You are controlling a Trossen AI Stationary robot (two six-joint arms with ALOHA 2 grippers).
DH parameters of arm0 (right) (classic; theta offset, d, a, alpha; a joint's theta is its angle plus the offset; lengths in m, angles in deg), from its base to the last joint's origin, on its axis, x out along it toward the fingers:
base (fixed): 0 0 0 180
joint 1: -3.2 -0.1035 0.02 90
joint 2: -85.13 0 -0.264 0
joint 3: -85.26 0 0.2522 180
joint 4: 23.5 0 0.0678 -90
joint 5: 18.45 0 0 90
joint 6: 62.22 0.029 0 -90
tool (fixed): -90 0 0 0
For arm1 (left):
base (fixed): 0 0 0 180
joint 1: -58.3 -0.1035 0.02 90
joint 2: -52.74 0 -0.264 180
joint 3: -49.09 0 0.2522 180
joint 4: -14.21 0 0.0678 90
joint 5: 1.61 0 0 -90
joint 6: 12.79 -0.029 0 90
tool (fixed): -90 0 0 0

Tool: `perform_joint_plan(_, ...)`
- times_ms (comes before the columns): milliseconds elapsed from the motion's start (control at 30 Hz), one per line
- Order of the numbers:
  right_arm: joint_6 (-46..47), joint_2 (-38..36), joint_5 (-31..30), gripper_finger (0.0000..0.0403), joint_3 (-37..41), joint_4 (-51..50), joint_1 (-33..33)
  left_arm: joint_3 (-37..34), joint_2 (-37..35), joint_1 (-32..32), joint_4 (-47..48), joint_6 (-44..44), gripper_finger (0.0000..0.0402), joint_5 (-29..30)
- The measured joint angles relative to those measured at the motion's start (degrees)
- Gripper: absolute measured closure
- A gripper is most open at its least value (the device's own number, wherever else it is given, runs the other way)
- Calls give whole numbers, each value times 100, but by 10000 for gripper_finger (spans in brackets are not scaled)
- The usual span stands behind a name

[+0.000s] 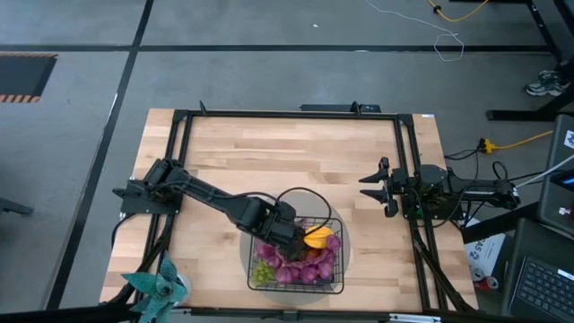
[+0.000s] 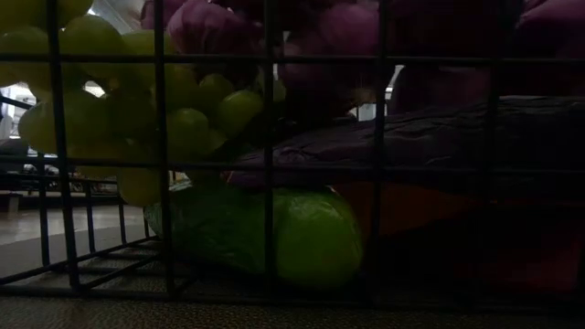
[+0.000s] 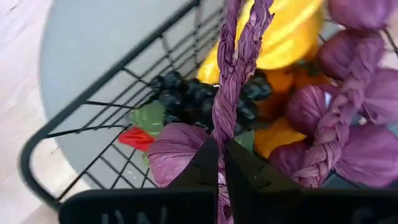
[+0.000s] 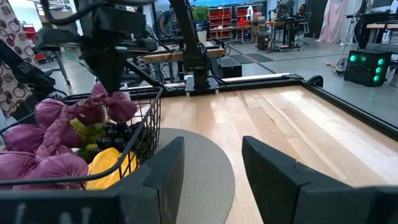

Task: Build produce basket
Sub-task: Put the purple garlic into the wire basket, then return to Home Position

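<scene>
The black wire basket [image 1: 341, 262] stands on a round grey mat near the table's near edge. It holds a ridged yellow fruit [image 1: 316, 237], green grapes [image 1: 262, 272], dark grapes [image 3: 186, 99], a red chili [image 3: 135, 138], orange fruit [image 3: 277, 134] and purple bulbs on braided stems [image 3: 367, 149]. My left gripper [image 1: 289, 240] is over the basket's far half, shut on one purple braid [image 3: 236, 62]. My right gripper [image 1: 372, 188] is open and empty at the table's right side. The low view looks through the basket's mesh [image 2: 270, 164] at green grapes [image 2: 137, 100] and a green fruit [image 2: 302, 238]. My left gripper pinches the purple braided stem [image 3: 219, 134] between its two fingers, which come from above and point down into the basket. The braid runs on from the fingers along their direction. Its purple bulbs [image 4: 118, 106] sit at rim height on the other produce.
The grey mat [image 4: 199, 146] reaches beyond the basket toward the right arm. A teal leafy plant [image 1: 157, 283] stands at the near left corner. Black frame rails [image 1: 287, 114] border the table. Bare wood [image 1: 287, 152] lies in the table's far half.
</scene>
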Motion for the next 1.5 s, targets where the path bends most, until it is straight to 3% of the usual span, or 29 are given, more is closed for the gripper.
perform_joint_plan(300, -2, 0, 1, 238, 0, 0, 1, 4, -9, -1, 113, -204, 401, -567)
perform_joint_plan(467, -2, 0, -1, 238, 0, 0, -1, 4, -9, -174, 305, -210, 401, -689)
perform_joint_plan(833, -1, -2, 1, 238, 0, 0, 0, 21, 152, -665, 375, -363, 401, -1566)
perform_joint_plan(967, -6, 0, -1, 238, 0, -2, 1, -7, 215, -775, 397, -368, 399, -1521)
perform_joint_plan(1300, -6, -2, 1, 238, 0, 0, 1, 2, 236, -793, 344, -301, 319, -1524)
perform_joint_plan(1500, -3, -2, -1, 238, 0, 0, -1, 2, 236, -799, 367, -26, 280, -1933)
